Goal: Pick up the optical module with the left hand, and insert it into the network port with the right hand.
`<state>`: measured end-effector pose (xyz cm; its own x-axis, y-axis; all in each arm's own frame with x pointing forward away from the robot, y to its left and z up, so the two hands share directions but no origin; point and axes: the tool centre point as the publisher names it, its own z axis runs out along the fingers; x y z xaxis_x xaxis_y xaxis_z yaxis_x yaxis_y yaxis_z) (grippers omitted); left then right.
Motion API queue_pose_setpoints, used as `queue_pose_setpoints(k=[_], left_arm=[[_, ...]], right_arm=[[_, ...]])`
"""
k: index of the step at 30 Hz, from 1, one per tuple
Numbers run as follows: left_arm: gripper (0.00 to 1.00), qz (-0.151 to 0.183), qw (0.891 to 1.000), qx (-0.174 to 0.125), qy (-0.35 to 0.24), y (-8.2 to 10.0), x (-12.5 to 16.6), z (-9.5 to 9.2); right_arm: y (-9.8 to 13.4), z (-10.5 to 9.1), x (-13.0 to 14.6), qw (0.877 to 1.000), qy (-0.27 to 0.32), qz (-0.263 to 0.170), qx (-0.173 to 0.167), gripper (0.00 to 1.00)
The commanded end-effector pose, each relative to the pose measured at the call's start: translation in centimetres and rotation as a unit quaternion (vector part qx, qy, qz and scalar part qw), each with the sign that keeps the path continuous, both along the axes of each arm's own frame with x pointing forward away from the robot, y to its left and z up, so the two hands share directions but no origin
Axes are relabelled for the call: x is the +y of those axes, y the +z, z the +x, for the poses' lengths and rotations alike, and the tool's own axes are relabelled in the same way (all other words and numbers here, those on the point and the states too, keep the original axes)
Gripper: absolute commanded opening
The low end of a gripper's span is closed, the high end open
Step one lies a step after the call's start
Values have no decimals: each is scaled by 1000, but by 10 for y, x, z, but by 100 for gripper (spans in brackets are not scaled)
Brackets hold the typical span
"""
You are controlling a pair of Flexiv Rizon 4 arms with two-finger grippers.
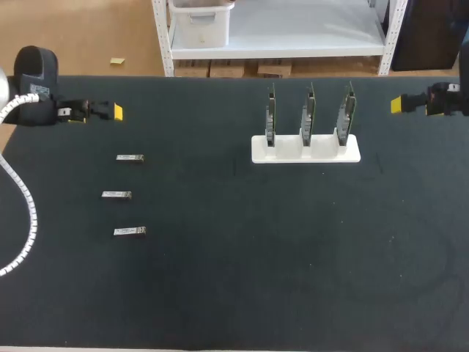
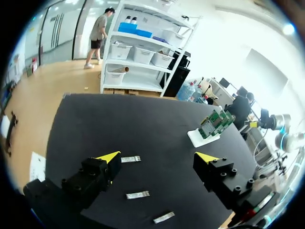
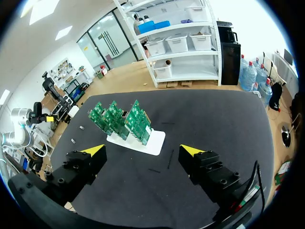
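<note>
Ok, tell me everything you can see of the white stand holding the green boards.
The white stand is a low, long block, plastic by its look, sitting flat on the black table, right of the middle and toward the far edge. Three green circuit boards stand upright in it in a row, apart from one another. Nothing else touches it: the left gripper and right gripper are off at the table's sides, both open and empty.

The table (image 1: 220, 293) is black, the stand (image 1: 305, 153) white, boards (image 3: 135, 114) green, optical modules (image 1: 130, 158) silver.
</note>
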<state>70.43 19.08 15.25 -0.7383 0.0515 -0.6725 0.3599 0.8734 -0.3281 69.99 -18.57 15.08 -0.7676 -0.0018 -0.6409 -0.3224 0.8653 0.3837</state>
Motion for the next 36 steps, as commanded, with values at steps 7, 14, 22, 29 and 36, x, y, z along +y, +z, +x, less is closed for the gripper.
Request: queue_pose_setpoints(k=[7,14,22,29,36], left_arm=[[100,124,990,-8,-68,-4,2,33],[100,183,968,10,-171,-11,15,55],[100,295,904,10,-309,-31,24,68],[100,304,869,16,-389,-46,25,67],[100,322,821,37,-470,-71,25,65]], right_arm=[[0,0,1,1000,-1,-1,0,100],[0,0,1,1000,-1,-1,0,100],[0,0,1,1000,-1,-1,0,100],[0,0,1,1000,-1,-1,0,100],[0,0,1,1000,-1,-1,0,100]])
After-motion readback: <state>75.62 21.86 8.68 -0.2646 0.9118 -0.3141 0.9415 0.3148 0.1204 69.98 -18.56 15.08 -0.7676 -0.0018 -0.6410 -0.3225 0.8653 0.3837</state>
